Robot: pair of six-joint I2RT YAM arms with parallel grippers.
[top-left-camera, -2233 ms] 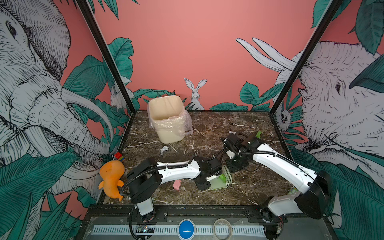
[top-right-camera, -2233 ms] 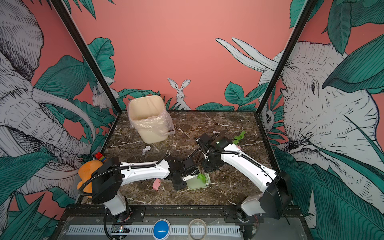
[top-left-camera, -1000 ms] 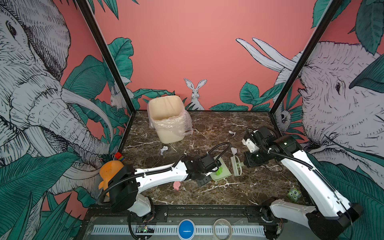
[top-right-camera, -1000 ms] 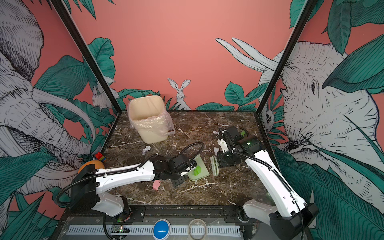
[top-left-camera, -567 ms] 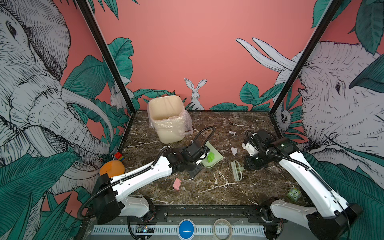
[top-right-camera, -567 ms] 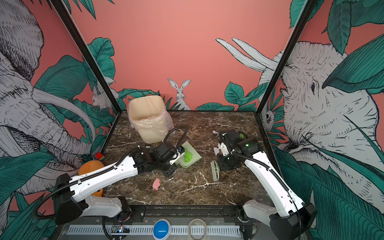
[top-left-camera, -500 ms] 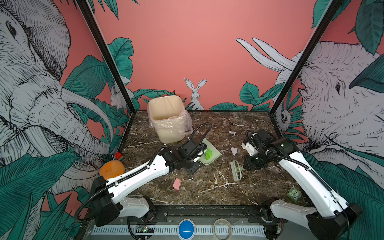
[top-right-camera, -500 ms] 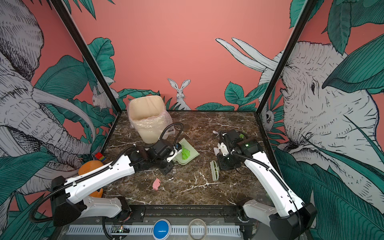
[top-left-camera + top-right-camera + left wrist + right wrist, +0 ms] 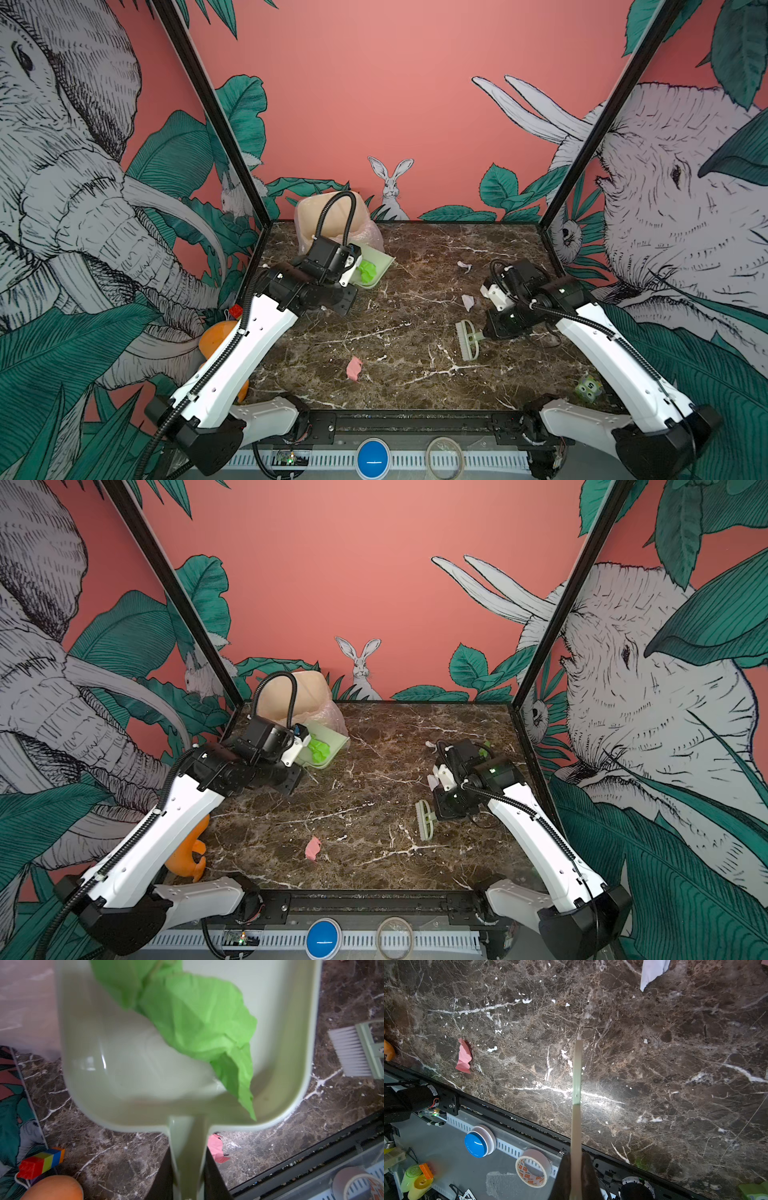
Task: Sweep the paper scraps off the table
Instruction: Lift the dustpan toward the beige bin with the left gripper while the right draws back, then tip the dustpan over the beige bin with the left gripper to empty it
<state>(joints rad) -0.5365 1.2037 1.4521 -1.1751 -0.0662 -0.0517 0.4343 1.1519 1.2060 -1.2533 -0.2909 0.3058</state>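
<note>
while the left gripper (image 9: 188,1176) is clamping the handle of the dustpan (image 9: 380,259), its jaws are standing only slightly apart, with one black finger pressing on each side of the handle. the pan is being held tilted at the far left of the table (image 9: 415,311), just beside the bin (image 9: 334,220) and its liner (image 9: 370,235). whether the pan is touching the liner cannot be told.

a crumpled green scrap (image 9: 197,1018) is lying inside the pan, reaching from the open front toward the rear wall near the handle. in both top views this scrap (image 9: 319,750) is showing as a bright patch just beside the left wrist.

the right gripper (image 9: 576,1167) is gripping the handle of the brush (image 9: 467,345) with the jaws fully closed on it. the brush is being held low over the right-centre of the table, with its head pointing toward the middle. from the right wrist the brush is appearing edge-on, as a thin strip. whether the bristles are touching the table cannot be told.

the other scraps are lying loose on the table:
- a pink scrap (image 9: 354,368) is lying near the front edge, left of centre, well apart from both grippers.
- a white scrap (image 9: 467,302) is lying just beyond the brush, near the right wrist.
- a second white scrap (image 9: 464,266) is lying farther back, toward the rear wall.
</note>
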